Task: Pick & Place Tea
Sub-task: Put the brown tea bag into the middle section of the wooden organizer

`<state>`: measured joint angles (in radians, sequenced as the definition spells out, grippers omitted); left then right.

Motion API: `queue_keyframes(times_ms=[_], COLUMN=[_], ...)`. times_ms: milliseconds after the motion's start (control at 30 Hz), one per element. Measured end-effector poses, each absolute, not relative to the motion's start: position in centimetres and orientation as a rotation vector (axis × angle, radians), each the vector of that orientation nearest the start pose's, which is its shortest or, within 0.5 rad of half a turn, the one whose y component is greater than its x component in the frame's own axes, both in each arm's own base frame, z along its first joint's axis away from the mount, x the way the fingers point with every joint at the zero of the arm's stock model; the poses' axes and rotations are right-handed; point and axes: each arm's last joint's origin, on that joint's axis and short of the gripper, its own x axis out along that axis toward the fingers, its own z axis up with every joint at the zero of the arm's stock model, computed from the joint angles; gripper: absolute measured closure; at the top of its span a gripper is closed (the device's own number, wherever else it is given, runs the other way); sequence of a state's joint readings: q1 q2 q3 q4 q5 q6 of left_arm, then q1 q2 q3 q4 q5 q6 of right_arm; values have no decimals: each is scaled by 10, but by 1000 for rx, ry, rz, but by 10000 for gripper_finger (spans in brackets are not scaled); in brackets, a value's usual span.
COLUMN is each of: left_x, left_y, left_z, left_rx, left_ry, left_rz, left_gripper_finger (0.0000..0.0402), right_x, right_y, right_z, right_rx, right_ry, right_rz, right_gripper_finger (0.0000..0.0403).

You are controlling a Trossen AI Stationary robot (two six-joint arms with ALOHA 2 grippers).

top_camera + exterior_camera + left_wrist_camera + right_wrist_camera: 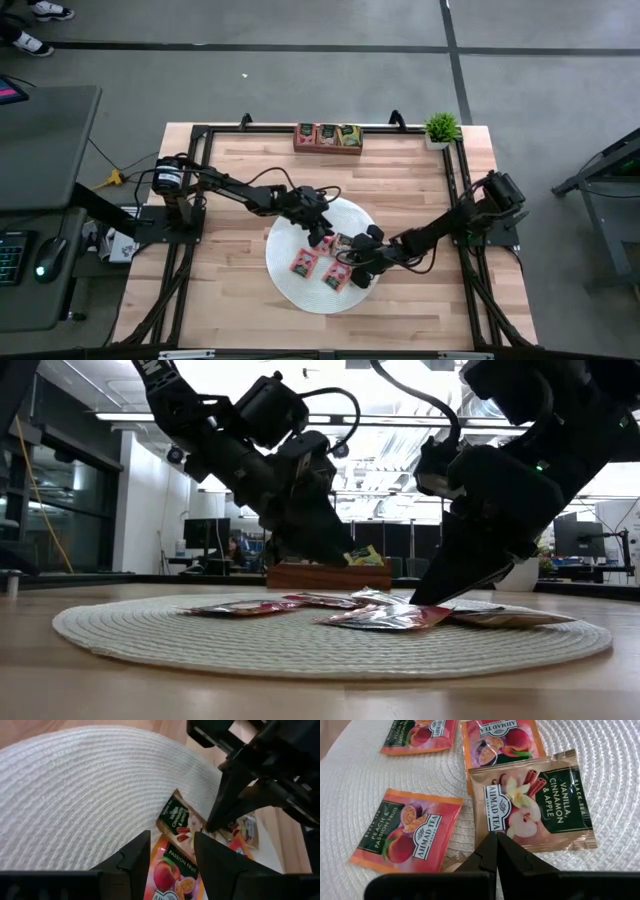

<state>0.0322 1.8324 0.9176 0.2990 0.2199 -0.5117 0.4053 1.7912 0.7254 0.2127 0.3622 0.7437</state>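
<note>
Several tea packets lie flat on the round white mat (pixel 290 235). A brown vanilla, cinnamon and apple packet (pixel 535 802) partly overlaps an orange passion fruit packet (pixel 502 740). Another orange packet (pixel 407 830) and a red-orange one (pixel 420 735) lie beside them. My right gripper (pixel 496 840) is shut, with its tip on the brown packet. My left gripper (pixel 170 855) stands open just over the overlapped orange packet (pixel 172 877), one finger on each side. I cannot see it touching that packet. My right gripper rests its shut fingertips on the brown packet near one corner. It slants down from the table's right side. The packet lies flat on the mat, one edge over the orange packet.
A wooden tray (pixel 328 137) holding more packets stands at the table's far edge, and a small potted plant (pixel 441 128) stands at the far right corner. Bare wood surrounds the mat. The two grippers are close together over the mat's middle.
</note>
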Motion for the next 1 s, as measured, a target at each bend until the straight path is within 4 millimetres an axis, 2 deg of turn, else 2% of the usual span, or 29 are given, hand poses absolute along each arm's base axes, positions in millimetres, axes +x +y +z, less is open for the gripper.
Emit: queue_keyframes(times_ms=[167, 333, 433, 567, 733, 833, 933, 1000], left_x=[364, 365, 368, 366, 368, 373, 382, 389], left_y=[5, 5, 5, 6, 5, 4, 4, 4], left_z=[145, 125, 131, 127, 130, 135, 127, 129], left_rx=[-655, -788, -861, -866, -882, -898, -899, -910], left_ry=[654, 725, 701, 715, 695, 695, 719, 726], left_rz=[5, 59, 63, 106, 79, 54, 65, 40], left_gripper_finger=[252, 252, 252, 252, 252, 252, 252, 252], right_x=[290, 292, 294, 295, 295, 295, 295, 295], right_y=[113, 114, 115, 116, 115, 115, 115, 115], right_z=[104, 97, 94, 93, 93, 93, 93, 93], right_rx=[379, 397, 408, 410, 410, 404, 403, 402], right_ry=[754, 753, 745, 738, 738, 738, 737, 737], right_rz=[-256, -258, -248, -247, -246, -246, -246, -247], right_gripper_finger=[403, 403, 403, 403, 403, 403, 403, 403])
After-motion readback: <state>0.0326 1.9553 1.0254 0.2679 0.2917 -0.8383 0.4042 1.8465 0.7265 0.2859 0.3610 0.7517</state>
